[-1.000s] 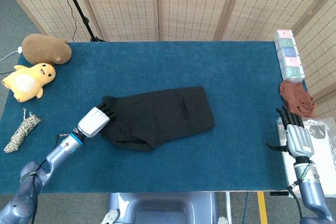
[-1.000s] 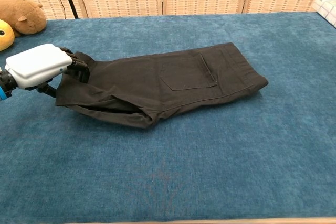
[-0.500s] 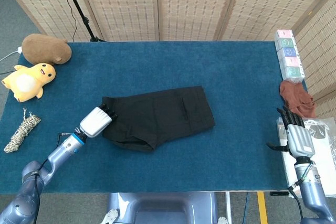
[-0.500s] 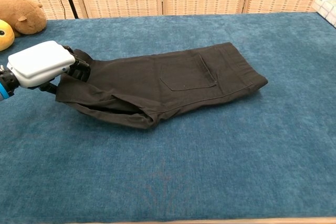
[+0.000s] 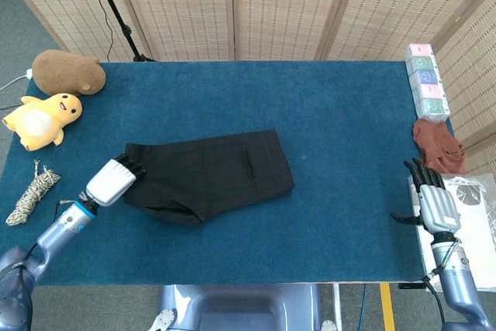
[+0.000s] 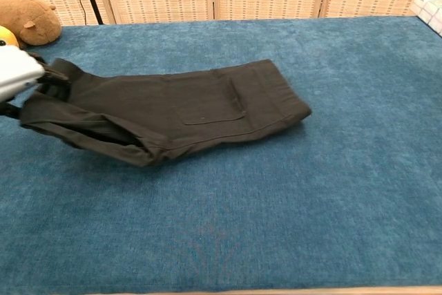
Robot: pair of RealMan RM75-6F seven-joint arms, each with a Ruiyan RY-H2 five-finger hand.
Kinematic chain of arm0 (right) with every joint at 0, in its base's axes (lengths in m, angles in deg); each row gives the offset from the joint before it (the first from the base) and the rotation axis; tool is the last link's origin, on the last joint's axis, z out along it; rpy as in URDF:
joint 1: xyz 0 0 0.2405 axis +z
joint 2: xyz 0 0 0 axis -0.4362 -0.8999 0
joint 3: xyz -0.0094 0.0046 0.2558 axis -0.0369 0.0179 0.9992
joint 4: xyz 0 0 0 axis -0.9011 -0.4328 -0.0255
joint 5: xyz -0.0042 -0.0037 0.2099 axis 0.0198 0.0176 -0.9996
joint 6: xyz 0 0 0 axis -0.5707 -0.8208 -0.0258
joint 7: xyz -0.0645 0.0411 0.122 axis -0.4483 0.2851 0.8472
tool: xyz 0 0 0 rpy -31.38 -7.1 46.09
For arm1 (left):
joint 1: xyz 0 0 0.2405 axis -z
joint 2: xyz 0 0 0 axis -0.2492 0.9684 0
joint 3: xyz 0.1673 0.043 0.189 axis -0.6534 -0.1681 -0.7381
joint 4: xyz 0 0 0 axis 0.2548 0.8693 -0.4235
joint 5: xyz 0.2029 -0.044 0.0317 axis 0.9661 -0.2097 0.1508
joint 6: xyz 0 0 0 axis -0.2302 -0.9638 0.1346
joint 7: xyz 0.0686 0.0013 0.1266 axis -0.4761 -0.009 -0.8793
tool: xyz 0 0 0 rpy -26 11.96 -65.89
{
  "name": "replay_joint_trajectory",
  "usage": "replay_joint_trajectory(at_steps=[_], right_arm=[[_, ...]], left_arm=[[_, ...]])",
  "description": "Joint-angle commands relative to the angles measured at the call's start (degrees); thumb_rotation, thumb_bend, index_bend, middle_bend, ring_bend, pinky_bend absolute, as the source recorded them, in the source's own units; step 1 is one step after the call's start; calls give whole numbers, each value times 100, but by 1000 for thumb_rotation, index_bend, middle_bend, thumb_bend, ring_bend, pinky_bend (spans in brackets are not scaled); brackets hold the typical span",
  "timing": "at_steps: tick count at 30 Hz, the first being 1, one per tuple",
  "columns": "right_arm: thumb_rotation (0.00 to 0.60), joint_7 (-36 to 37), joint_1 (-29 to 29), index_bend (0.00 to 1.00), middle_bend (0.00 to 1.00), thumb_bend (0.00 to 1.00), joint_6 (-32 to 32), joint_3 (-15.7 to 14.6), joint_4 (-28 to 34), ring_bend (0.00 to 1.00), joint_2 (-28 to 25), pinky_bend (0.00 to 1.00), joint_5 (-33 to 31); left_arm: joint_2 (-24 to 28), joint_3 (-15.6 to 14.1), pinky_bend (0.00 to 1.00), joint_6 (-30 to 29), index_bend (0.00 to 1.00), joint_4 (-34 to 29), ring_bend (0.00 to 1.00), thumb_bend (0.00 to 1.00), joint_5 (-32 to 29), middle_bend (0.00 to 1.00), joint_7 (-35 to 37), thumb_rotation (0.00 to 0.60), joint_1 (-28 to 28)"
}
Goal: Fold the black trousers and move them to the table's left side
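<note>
L hand (image 5: pixel 113 181) grips folded black trousers (image 5: pixel 208 175) at left end.

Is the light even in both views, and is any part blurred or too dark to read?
Head view: even soft light, sharp; trousers read almost flat black. Chest view: folds visible, left hand overexposed and slightly blurred at the frame edge.

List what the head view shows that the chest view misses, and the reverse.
Only the head view shows the right robot hand, open at the table's right edge, plus the yellow duck toy's body, the rope coil, the rust-red cloth and the stacked boxes. The chest view alone gives a low side look at the trousers' open folded edge. Both show the black trousers, the left robot hand holding their left end, the brown plush and the blue table.
</note>
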Motion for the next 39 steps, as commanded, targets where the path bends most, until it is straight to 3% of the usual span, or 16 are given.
replay_joint_trajectory(at_steps=[1,16,23,32,36,39], right_arm=[[600,-73,8,8,0,0,1,-1,-31,0,29,0,-27],[600,-462,56,8,0,0,23,108,-166,0,206,0,-362],[600,-470,67,8,0,0,55,134,-208,0,223,0,-424],[600,-431,55,8,0,0,55,152,-180,0,186,0,-440],[600,-412,51,8,0,0,54,149,-154,0,170,0,-425],[600,-393,44,8,0,0,49,144,-142,0,156,0,-409]], left_arm=[[330,-54,417,-314,700,-12,565,538,22,676,184,600,-285],[1337,127,417,-1769,701,-196,567,538,-203,676,768,600,-1405],[1414,144,417,-1927,700,-177,568,542,-212,676,839,600,-1645],[1280,195,417,-2068,701,-288,566,543,-124,676,711,600,-1229],[1181,227,417,-2211,701,-541,565,542,8,676,451,600,-674],[1095,241,417,-1945,700,-899,565,543,109,676,177,600,-189]])
